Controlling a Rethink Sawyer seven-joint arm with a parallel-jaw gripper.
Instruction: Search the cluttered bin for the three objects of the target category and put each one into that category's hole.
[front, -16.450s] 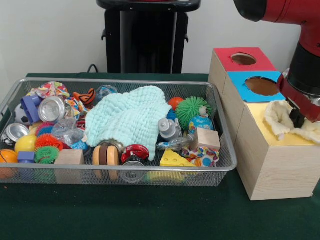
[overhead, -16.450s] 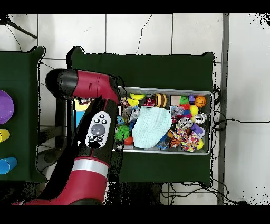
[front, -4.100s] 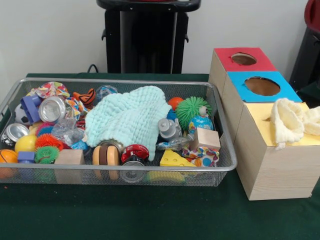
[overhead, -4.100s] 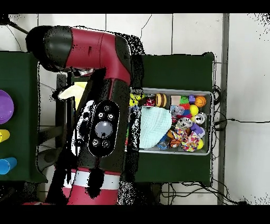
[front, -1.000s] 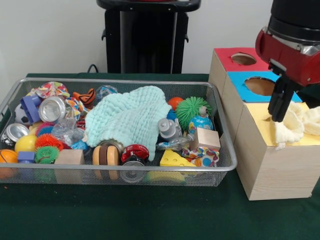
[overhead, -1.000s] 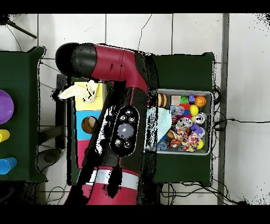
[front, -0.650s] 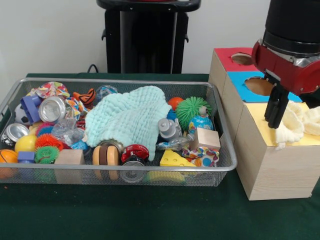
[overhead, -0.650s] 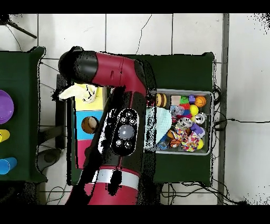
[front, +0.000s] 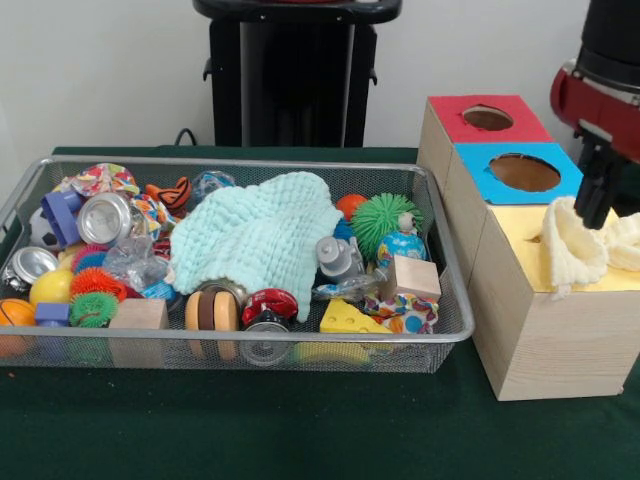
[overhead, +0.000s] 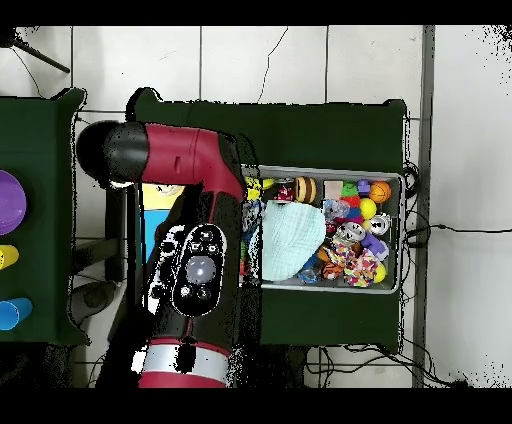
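Front view: your gripper hangs at the right edge just above the cream cloth bunched on the yellow box top; whether the jaws are open I cannot tell. The cloth probably needs pushing down its hole. Overhead view: the arm hides those boxes; another cloth, mint, waits in the bin.

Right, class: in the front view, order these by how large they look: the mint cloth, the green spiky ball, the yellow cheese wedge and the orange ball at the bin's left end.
1. Mint cloth, clearly largest.
2. Green spiky ball.
3. Yellow cheese wedge, nearer the camera, so only roughly ranked.
4. Orange ball, partly hidden, so unsure.
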